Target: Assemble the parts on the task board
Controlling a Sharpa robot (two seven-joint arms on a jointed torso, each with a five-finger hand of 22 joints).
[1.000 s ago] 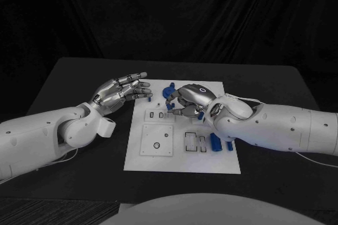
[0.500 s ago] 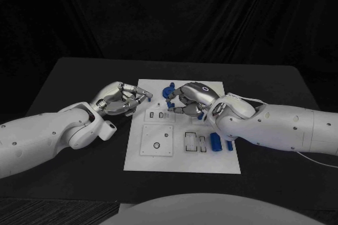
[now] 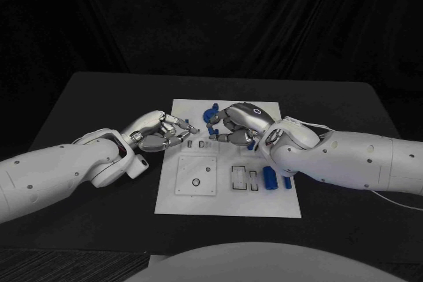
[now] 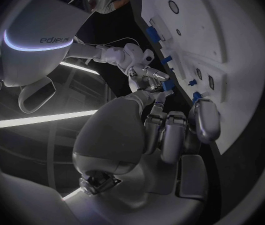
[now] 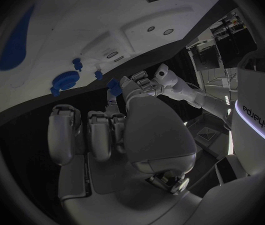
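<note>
Hands meet mid-frame over the task board (image 3: 227,199); right hand (image 3: 238,126) pinches a blue part (image 3: 211,115), probably to fit it; left hand (image 3: 163,132) fingers curl in, holding nothing.

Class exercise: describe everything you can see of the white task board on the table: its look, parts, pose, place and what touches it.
The task board is a flat white rectangular plate, plastic by its look, lying in the middle of the black table. It carries raised square panels with round and slotted recesses, and small blue parts near its right edge and far end. The left robot hand hovers at its left edge, the right robot hand over its far half; contact cannot be told.
</note>
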